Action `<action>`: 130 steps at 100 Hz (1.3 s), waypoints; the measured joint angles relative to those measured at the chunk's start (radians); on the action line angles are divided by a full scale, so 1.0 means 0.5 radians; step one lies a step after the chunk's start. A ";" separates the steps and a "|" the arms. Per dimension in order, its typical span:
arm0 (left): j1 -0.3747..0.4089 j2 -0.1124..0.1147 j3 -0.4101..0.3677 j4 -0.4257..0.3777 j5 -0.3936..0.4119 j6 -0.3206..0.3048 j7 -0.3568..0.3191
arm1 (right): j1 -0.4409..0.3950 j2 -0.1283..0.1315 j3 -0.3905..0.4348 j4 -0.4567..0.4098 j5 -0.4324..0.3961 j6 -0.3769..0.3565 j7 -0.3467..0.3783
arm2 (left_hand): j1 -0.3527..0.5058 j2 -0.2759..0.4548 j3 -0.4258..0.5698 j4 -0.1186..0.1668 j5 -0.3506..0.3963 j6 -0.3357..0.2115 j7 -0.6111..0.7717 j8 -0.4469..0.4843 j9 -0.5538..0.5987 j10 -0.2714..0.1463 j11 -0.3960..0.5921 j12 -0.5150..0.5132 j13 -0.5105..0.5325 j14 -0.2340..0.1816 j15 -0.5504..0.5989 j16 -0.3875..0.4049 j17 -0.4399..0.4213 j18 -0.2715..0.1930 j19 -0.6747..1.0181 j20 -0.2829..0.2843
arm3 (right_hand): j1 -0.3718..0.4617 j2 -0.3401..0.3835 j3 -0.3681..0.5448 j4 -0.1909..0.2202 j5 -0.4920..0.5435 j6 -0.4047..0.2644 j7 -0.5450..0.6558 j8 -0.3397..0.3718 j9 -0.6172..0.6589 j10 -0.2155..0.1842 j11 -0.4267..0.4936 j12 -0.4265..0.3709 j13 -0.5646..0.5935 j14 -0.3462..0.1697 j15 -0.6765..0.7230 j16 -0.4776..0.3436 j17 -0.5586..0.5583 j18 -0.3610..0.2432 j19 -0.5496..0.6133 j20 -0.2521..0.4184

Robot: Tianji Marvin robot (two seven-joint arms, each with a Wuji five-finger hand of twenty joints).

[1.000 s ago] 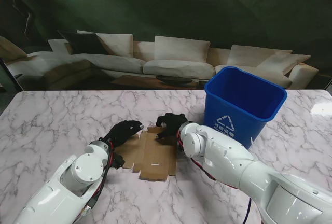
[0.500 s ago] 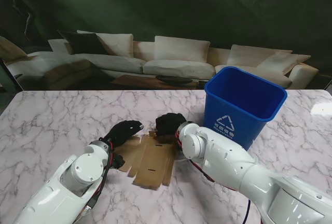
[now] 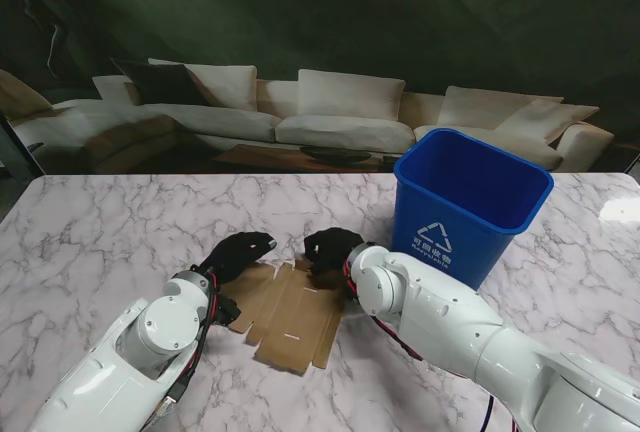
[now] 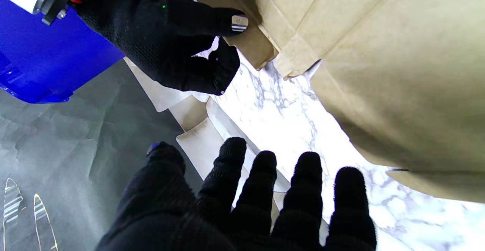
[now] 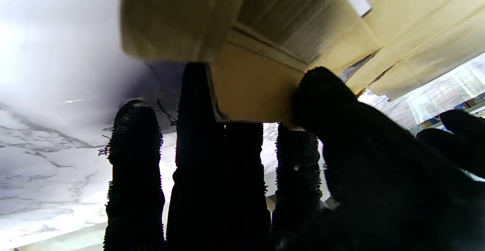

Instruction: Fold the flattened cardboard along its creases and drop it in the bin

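The flat brown cardboard sheet with creases and flaps [image 3: 292,310] lay on the white marble bench [image 3: 100,232], in the middle, between the two arms. Its far edge was lifted a little off the bench.

The right robot hand in a black glove [image 3: 328,249] held a small flap at that far edge. In the right wrist view the thumb [image 5: 326,103] pressed on one side of the flap and the other fingers [image 5: 197,103] were on the other side, so this robot hand was pinched on the cardboard.

The left robot hand in a black glove [image 3: 238,252] was just beside the left far corner of the sheet. In the left wrist view its fingers [image 4: 265,182] were spread apart and held nothing, and the cardboard was near them but not touching.

The blue plastic bin [image 3: 470,202] stood upright on the bench, to the right of the sheet. It had a white recycling sign on its front, with small writing under it that was too tiny to read.
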 measured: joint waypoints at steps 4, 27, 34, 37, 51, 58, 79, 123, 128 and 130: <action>0.000 0.000 -0.001 0.000 0.000 0.000 0.001 | -0.006 0.000 0.001 0.000 -0.005 0.000 -0.017 | 0.000 0.000 0.000 0.000 0.000 0.000 0.000 0.000 0.000 0.000 0.000 0.000 0.000 0.000 0.000 0.000 0.000 0.000 0.000 0.000 | 0.000 -0.002 0.018 -0.003 -0.013 0.000 0.002 0.008 0.002 0.016 0.057 0.005 0.027 0.000 0.093 0.055 0.035 -0.001 0.027 -0.010; 0.001 0.000 -0.003 -0.001 0.000 -0.001 0.004 | -0.068 0.013 0.030 -0.087 -0.064 0.083 -0.086 | 0.000 0.000 0.000 0.000 0.000 0.000 0.000 0.000 0.000 0.000 0.000 0.000 0.000 0.000 0.000 0.000 0.000 0.000 0.000 0.000 | 0.004 -0.054 0.119 -0.003 -0.118 0.000 0.045 0.002 -0.005 0.126 0.404 -0.098 0.053 -0.089 0.802 0.164 0.253 -0.002 0.278 -0.013; 0.001 0.000 -0.004 -0.001 0.000 -0.002 0.004 | -0.092 0.021 0.044 -0.144 -0.109 0.187 -0.110 | 0.000 0.000 0.000 0.000 0.000 0.000 0.000 0.000 0.000 0.000 0.000 0.000 0.000 0.000 0.000 0.000 0.000 0.000 0.000 0.000 | 0.004 -0.073 0.141 -0.003 -0.116 0.000 0.053 0.002 -0.003 0.171 0.498 -0.125 0.079 -0.129 1.047 0.182 0.310 -0.002 0.377 0.009; 0.001 -0.001 -0.006 -0.001 0.000 -0.003 0.004 | -0.102 0.023 0.050 -0.166 -0.127 0.242 -0.127 | 0.000 0.000 0.000 0.000 0.000 0.000 0.000 0.000 0.000 0.000 0.000 0.000 0.000 0.000 0.000 0.000 0.000 0.000 0.000 0.000 | 0.004 -0.090 0.160 -0.003 -0.116 0.000 0.054 0.002 0.029 0.186 0.519 -0.145 0.082 -0.134 1.100 0.182 0.317 -0.001 0.412 0.020; 0.007 -0.002 -0.019 -0.003 0.002 -0.011 0.012 | -0.143 0.024 0.090 -0.230 -0.156 0.412 -0.165 | 0.000 0.000 0.000 0.000 0.000 0.000 0.000 0.000 0.000 0.000 0.000 0.000 0.000 0.000 0.000 0.000 0.000 0.000 0.000 0.000 | 0.025 -0.103 0.185 -0.003 -0.114 0.000 0.072 -0.024 0.136 0.202 0.543 -0.220 0.115 -0.134 1.218 0.183 0.362 0.002 0.479 0.034; 0.013 -0.003 -0.030 -0.005 0.004 -0.016 0.017 | -0.172 0.034 0.118 -0.284 -0.176 0.527 -0.164 | 0.000 0.000 0.000 0.000 0.000 0.000 0.000 0.000 0.000 0.000 0.000 0.000 0.000 0.000 0.000 0.000 0.000 0.000 0.000 0.000 | 0.025 -0.123 0.200 -0.003 -0.088 0.000 0.072 -0.038 0.159 0.202 0.543 -0.228 0.131 -0.134 1.244 0.183 0.384 0.002 0.495 0.034; 0.020 -0.003 -0.042 -0.008 0.010 -0.021 0.029 | -0.302 0.085 0.230 -0.513 -0.271 0.902 -0.143 | 0.000 0.000 0.000 0.000 0.000 0.000 0.000 0.000 0.000 0.000 0.000 0.000 0.000 0.000 0.000 0.000 0.000 0.000 0.000 0.000 | 0.025 -0.125 0.201 -0.003 -0.072 0.000 0.072 -0.040 0.159 0.202 0.555 -0.228 0.131 -0.134 1.259 0.183 0.398 0.002 0.518 0.034; 0.026 -0.003 -0.052 -0.014 0.018 -0.021 0.036 | -0.436 0.077 0.290 -0.657 -0.141 1.184 -0.146 | 0.000 0.000 0.000 0.000 0.000 0.000 0.000 0.000 0.000 0.000 0.000 0.000 0.000 0.000 0.000 0.000 0.000 0.000 0.000 0.000 | -0.007 0.407 -0.425 0.001 -0.341 0.200 -0.132 -0.387 -0.128 0.247 0.363 -0.251 0.032 0.068 0.671 -0.045 0.095 0.080 0.364 -0.127; 0.027 -0.003 -0.053 -0.015 0.019 -0.021 0.037 | -0.448 0.077 0.299 -0.675 -0.129 1.186 -0.131 | 0.000 0.000 0.000 0.000 0.000 0.000 0.000 0.000 0.000 0.000 0.000 0.000 0.000 0.000 0.000 0.000 0.000 0.000 0.000 0.000 | -0.112 0.537 -0.491 0.060 -0.378 0.285 -0.406 -0.508 -0.244 0.250 0.214 -0.311 -0.117 0.131 0.369 -0.088 -0.031 0.136 0.258 -0.136; 0.027 -0.003 -0.053 -0.015 0.021 -0.021 0.037 | -0.453 0.078 0.302 -0.682 -0.128 1.185 -0.126 | 0.000 0.000 0.000 0.000 0.000 0.000 0.000 0.000 0.000 0.000 0.000 0.000 0.000 0.000 0.000 0.000 0.000 0.000 0.000 0.000 | -0.170 0.586 -0.548 0.099 -0.378 0.324 -0.561 -0.508 -0.292 0.253 0.177 -0.295 -0.186 0.153 0.290 -0.089 -0.102 0.156 0.206 -0.137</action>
